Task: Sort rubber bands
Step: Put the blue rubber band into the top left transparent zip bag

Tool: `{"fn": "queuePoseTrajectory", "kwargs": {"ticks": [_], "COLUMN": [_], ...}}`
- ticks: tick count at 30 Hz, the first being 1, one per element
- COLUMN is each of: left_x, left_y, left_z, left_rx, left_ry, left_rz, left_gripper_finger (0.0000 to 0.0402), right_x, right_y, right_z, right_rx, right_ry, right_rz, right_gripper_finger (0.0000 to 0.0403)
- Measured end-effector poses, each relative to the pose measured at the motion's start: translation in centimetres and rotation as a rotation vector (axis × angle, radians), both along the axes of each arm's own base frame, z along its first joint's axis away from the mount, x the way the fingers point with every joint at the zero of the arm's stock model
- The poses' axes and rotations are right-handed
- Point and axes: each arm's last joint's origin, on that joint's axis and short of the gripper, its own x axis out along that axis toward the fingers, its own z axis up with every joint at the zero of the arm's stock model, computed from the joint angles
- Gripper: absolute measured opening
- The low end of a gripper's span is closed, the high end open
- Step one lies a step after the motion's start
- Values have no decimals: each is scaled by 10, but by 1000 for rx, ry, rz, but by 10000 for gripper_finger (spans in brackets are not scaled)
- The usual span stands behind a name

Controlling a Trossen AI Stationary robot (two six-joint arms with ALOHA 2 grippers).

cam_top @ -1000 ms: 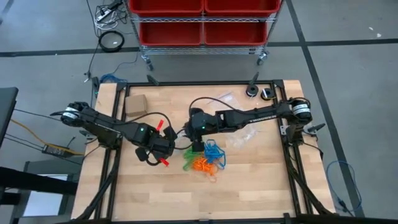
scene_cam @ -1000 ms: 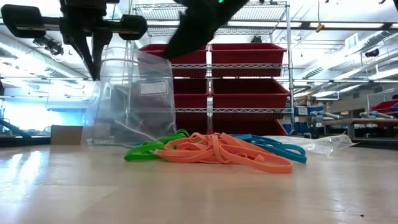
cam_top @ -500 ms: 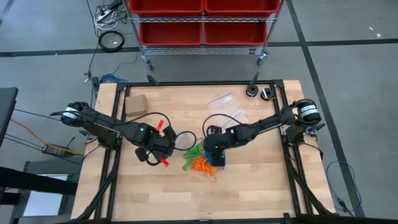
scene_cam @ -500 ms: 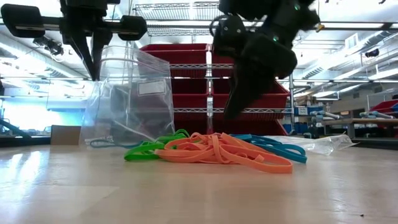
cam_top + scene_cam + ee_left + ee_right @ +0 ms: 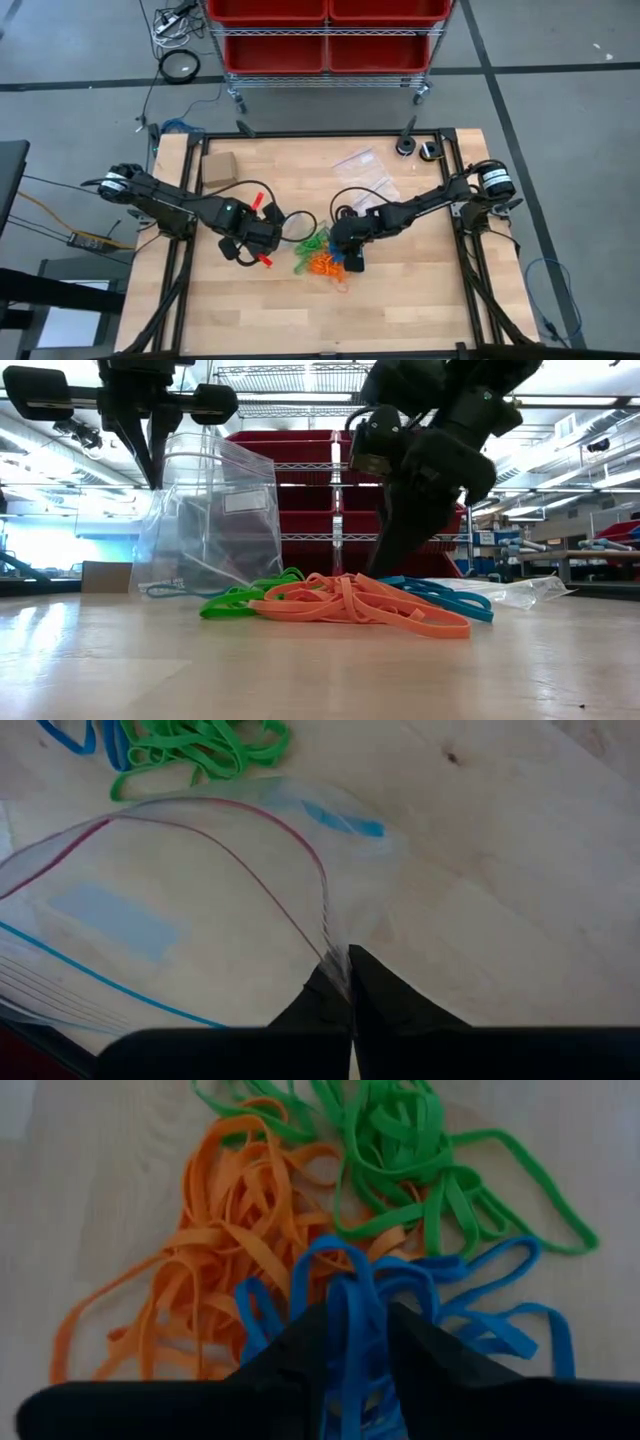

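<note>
Only the right wrist view shows the right hand pinching blue rubber bands.

From above, my right gripper partly covered the blue rubber bands. My left gripper had its fingertips buried in the zip bag, whose near part ran off the wrist picture's edge.
</note>
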Motion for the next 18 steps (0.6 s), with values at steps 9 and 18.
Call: {"fn": "queuePoseTrajectory", "kwargs": {"ticks": [9,18], "left_x": [0,0], "left_y": [0,0], "left_z": [0,0], "left_rx": [-2,-4], "left_ry": [0,-1], "left_rz": [9,19], "left_gripper_finger": [0,0], "right_x": [0,5], "right_y": [-1,-1], "right_z": [-1,53], "right_rx": [-53,-109], "right_ry": [1,-186], "right_rz": [20,22], "right_gripper_finger": [6,0]}}
